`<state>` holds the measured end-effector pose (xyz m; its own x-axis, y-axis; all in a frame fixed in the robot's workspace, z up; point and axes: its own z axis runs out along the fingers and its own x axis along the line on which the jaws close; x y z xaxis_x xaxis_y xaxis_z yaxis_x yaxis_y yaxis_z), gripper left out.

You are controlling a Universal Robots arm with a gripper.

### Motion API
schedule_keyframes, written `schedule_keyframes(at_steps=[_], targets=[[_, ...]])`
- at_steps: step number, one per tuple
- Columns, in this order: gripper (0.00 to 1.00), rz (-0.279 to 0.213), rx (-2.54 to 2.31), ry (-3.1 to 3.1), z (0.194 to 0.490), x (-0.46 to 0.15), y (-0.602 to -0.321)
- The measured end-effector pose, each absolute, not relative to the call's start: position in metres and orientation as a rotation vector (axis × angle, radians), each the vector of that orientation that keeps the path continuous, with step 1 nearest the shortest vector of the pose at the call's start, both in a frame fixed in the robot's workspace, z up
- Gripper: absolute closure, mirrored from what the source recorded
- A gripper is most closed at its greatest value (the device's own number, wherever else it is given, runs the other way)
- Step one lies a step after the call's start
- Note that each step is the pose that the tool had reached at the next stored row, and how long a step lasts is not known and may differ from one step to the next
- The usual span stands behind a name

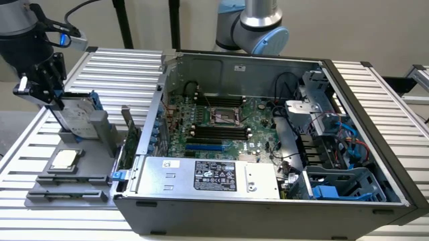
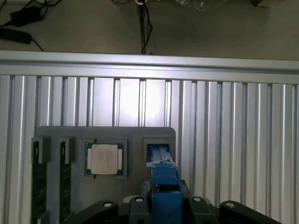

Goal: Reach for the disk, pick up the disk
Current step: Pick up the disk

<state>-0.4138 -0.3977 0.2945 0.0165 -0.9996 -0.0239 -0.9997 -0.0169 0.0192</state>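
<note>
The arm [image 1: 258,12] is a silver tube on a grey joint with a pale blue cap [image 1: 274,41]. The wrist [image 1: 17,17] is silver-grey and the gripper [image 1: 52,98] is black. At the gripper's two o'clock are a blue cable [image 1: 64,37] and a grey box [image 1: 78,43]. Round silver screws [image 2: 108,204] dot the black body.

An open computer case [image 1: 268,213] sits on the counter [image 1: 120,70], taking up the middle and the exterior view's right. Inside it, a power supply [image 1: 208,175] runs along the near wall and the motherboard [image 1: 221,125] lies behind that. Just beside the case, on the exterior view's left, a holder [image 1: 40,202] lies on the counter; a chip [image 1: 66,159] lies flat in it, and behind the chip the disk [image 1: 77,118] stands upright in a slot, with the tool [image 1: 47,95] at its upper edge.
</note>
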Motion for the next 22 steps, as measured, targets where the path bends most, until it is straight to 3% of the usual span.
schedule_keyframes(at_steps=[12,22], targets=[[0.67,0.048,-2.237,2.201,0.3,-0.414,-0.398],[0.67,0.048,-2.237,2.201,0.342,-0.411,-0.398]])
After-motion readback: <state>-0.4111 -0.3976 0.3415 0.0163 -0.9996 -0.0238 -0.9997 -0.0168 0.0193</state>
